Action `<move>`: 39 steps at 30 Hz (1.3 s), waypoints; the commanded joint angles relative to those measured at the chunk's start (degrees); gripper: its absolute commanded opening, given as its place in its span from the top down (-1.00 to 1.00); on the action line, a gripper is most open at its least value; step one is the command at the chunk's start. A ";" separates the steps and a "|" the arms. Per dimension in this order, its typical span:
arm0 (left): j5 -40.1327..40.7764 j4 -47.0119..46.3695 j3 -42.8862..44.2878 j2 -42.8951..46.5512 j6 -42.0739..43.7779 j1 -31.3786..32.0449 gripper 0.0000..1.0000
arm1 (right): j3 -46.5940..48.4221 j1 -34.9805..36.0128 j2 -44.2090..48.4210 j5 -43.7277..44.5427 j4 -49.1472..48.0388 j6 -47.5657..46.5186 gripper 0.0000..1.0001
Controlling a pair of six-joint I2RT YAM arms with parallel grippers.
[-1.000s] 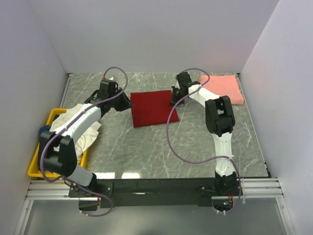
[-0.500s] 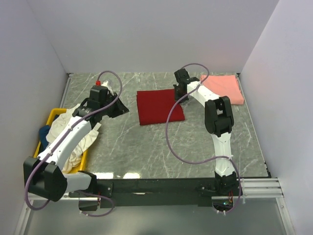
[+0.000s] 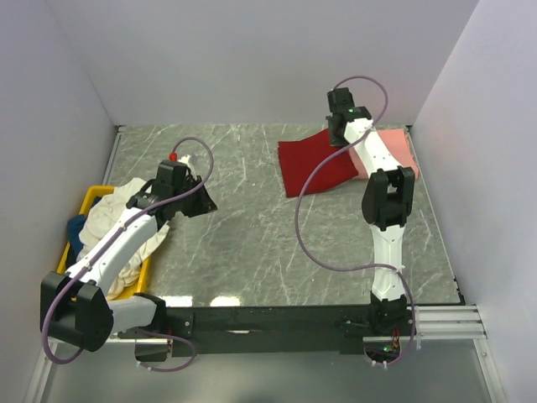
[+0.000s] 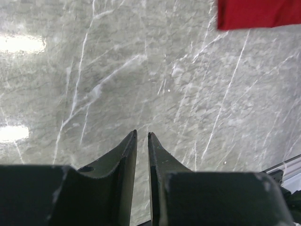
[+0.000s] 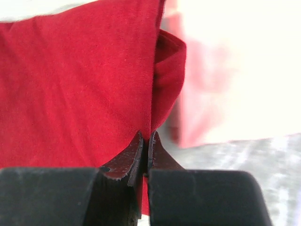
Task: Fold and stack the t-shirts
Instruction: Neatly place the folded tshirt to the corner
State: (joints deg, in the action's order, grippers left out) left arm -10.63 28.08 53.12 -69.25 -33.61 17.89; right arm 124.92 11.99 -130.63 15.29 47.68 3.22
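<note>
- The right gripper (image 5: 145, 137) is clamped on one edge of the dark red t-shirt (image 3: 321, 168). From its wrist view, the cloth is caught between the two fingertips, with a fold bunched just above them.
- The dark red t-shirt lies folded flat at the far right of the marble table (image 3: 252, 243), and its far corner is drawn up toward the gripper.
- Its right edge sits close against the salmon-pink t-shirt (image 3: 397, 154). The spot where they meet shows left of the arm, and they overlap there.
- The salmon-pink t-shirt lies folded in the far right corner of the table.
- The left gripper (image 4: 142, 141) has its fingers drawn together with only a sliver of gap and nothing between them. It hangs over bare marble left of centre, well apart from the dark red t-shirt.
- A yellow bin (image 3: 90, 199) stands at the table's left edge.
- The cream-white t-shirt (image 3: 126, 220) is heaped in the bin and spills over its right rim. The left arm reaches across above it.
- A bit of the blue t-shirt (image 3: 75, 227) shows at the bin's left side, beside the cream-white one.
</note>
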 commanded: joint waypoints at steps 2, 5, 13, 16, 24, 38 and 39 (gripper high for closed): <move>0.70 -1.00 -1.08 2.19 2.67 0.22 0.58 | 5.24 -1.26 0.73 7.29 2.77 -6.56 1.00; 0.18 -1.62 -1.71 1.76 2.84 0.13 0.61 | 7.17 -1.88 0.55 10.45 3.03 -9.28 1.00; -0.79 -2.41 -2.76 1.67 3.28 0.13 0.63 | 10.34 -3.02 1.60 13.71 1.72 -12.27 1.00; -0.53 -2.41 -3.20 1.58 3.20 0.13 0.63 | 11.04 -3.37 2.22 14.86 1.01 -13.24 1.00; -0.97 -2.67 -2.94 0.44 3.28 0.13 0.65 | 11.39 -4.34 4.85 15.82 -0.92 -15.35 1.00; -1.32 -2.76 -2.94 -1.06 3.19 0.13 0.67 | 15.79 -4.69 5.91 18.55 -1.10 -17.29 1.00; -1.23 -2.76 -2.94 -1.15 3.19 0.13 0.67 | 15.88 -4.69 5.91 18.46 -0.92 -17.29 1.00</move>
State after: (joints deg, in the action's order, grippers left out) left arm -10.76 27.22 49.93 -70.15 -31.88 17.89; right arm 137.67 7.77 -130.21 31.35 49.30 -12.80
